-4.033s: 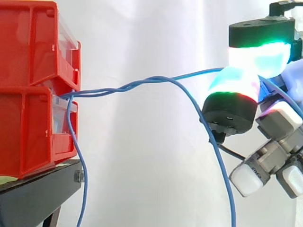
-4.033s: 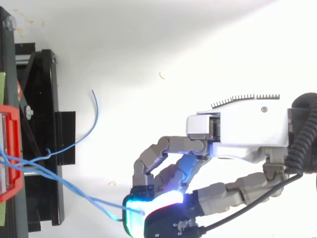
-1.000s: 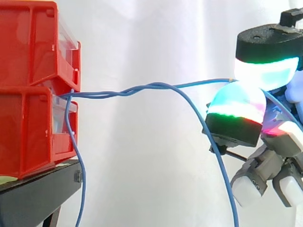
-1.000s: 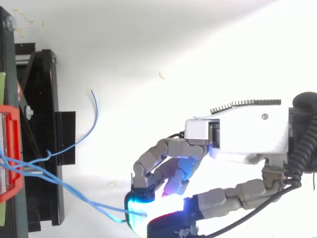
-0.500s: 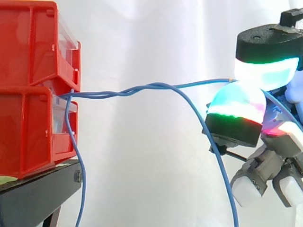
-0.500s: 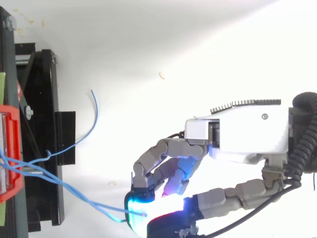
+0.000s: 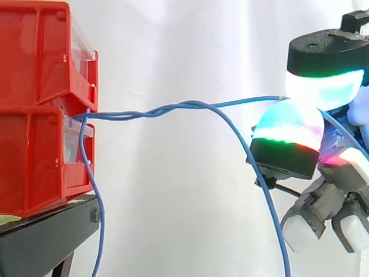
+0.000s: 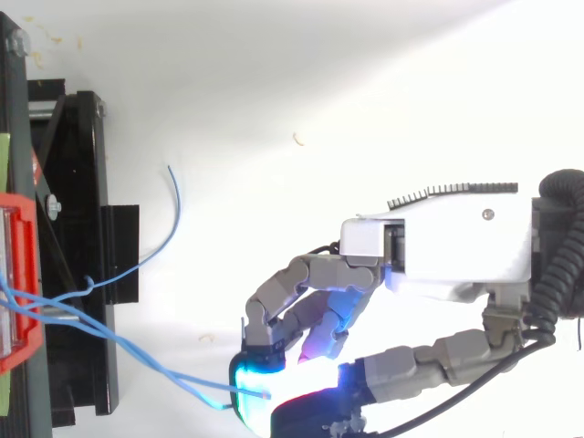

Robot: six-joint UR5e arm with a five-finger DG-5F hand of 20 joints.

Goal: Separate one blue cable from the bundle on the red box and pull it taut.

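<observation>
Two stacked red bins (image 7: 34, 115) stand at the left on a black stand (image 7: 46, 236). A bundle of blue cables leaves the gap between them. One blue cable (image 7: 242, 103) runs almost level to the right and passes between two glowing fingertips of my hand (image 7: 288, 144), which pinch it. Near the bins it is still twisted with a second cable (image 7: 253, 167) that arcs down below the hand. From above, the hand (image 8: 438, 251) sits at the lower right, its curled fingers meeting on the cable (image 8: 155, 365).
A third blue cable (image 7: 99, 213) hangs down in front of the stand. Seen from above, a loose cable end (image 8: 176, 205) curls over the white floor beside the stand (image 8: 73, 274). A white curtain fills the background.
Since four seconds ago the hand has shifted a little right, and the pinched cable lies straighter. Over the last second nothing moved.
</observation>
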